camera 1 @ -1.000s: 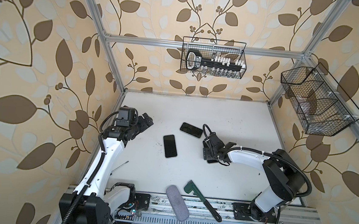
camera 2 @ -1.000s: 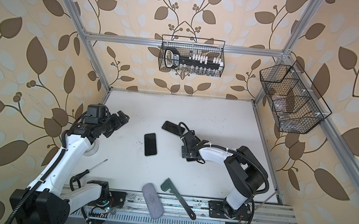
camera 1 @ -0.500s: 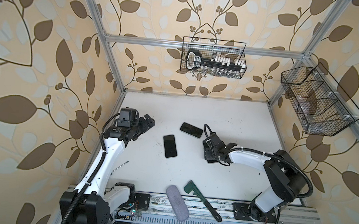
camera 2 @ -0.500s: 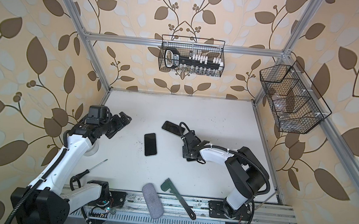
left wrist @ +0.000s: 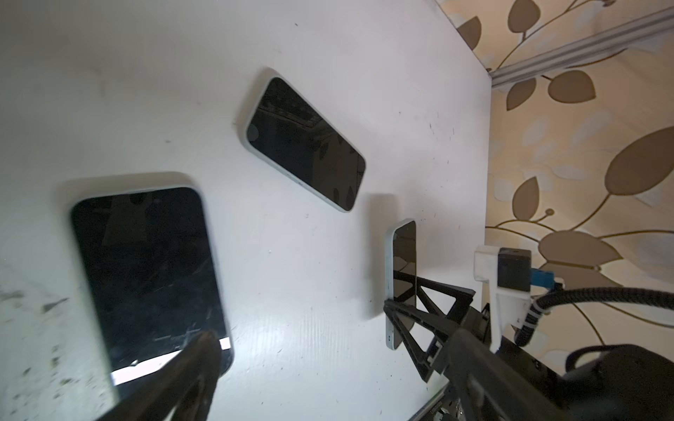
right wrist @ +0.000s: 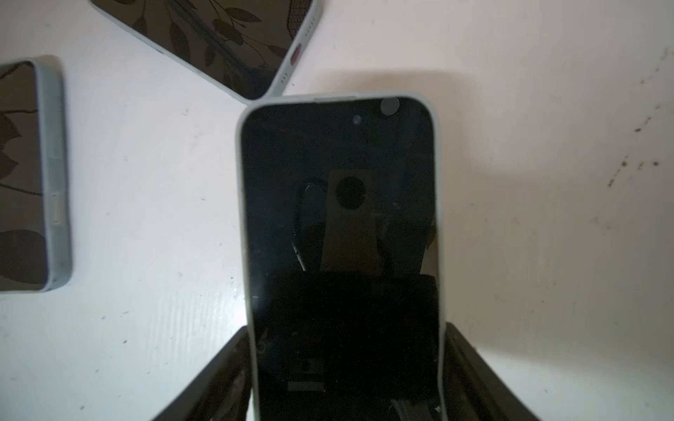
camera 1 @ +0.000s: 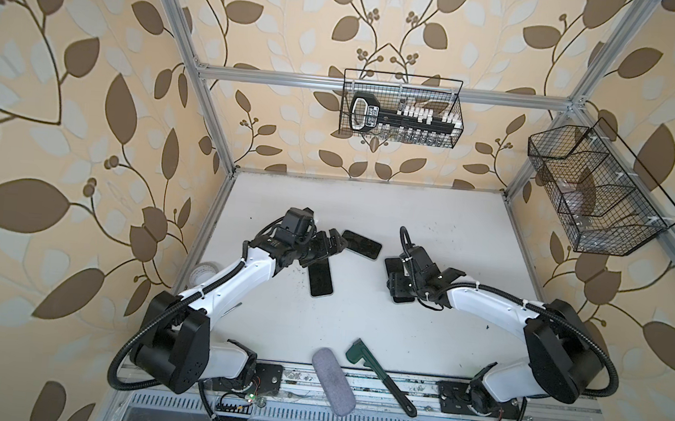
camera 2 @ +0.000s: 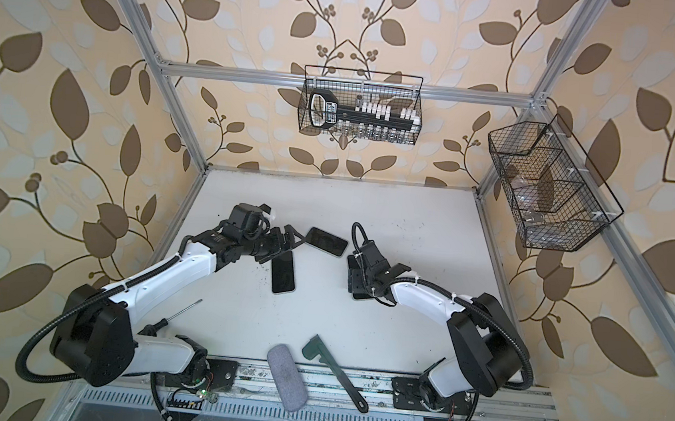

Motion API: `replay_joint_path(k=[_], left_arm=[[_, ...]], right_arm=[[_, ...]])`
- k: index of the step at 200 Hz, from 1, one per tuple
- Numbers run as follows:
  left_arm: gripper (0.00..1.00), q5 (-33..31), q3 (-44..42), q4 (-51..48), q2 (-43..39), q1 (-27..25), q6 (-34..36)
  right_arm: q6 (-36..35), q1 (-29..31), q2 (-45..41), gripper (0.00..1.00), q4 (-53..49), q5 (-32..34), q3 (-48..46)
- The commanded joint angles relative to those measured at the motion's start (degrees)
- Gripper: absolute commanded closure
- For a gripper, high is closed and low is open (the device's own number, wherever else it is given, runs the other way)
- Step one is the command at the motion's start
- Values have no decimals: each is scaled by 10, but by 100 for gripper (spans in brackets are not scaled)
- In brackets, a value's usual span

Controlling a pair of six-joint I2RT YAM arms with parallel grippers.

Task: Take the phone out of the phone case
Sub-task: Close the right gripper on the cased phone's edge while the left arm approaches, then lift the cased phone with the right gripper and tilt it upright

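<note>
The phone [right wrist: 339, 204] sits in a pale phone case [right wrist: 240, 182], its dark screen facing the right wrist camera. It lies between the fingers of the right gripper [right wrist: 346, 328], which is clamped across its width at the near end, one finger on each long side. Its long axis runs along those fingers, roughly front to back on the bench [camera 1: 420, 343]. The free end points toward the rear, just short of a corner of a second cased phone [camera 1: 361, 245]. In the left wrist view the held phone shows almost edge-on, turned up steeply compared with the two that lie flat. It seems raised off the bench, though I cannot tell whether its lower edge touches. In both top views it is just right of the bench's middle.

The second cased phone lies flat and slantwise, behind and to the left. A third cased phone [camera 1: 321, 281] lies flat further left, lengthwise front to back. The left gripper [camera 1: 324, 248] hangs over that one's rear end, fingers spread wide and empty. At the front edge lie a grey oblong pouch [camera 1: 333, 382] and a green tool [camera 1: 380, 373].
</note>
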Motion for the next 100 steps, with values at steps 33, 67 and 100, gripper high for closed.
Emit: replay_joint_path(k=[33,67,100], left_arm=[[14,32,77,105,95,-79,-12],[16,49,99,140,140,-101,-33],[18,63,114,153,167,-120,-44]], right_arm=[[-14,-8,-46,34,-31,-56,37],[-17,-4,-48,34,-42,-70,65],[-17,-7,-50,34,-36,-94,76]])
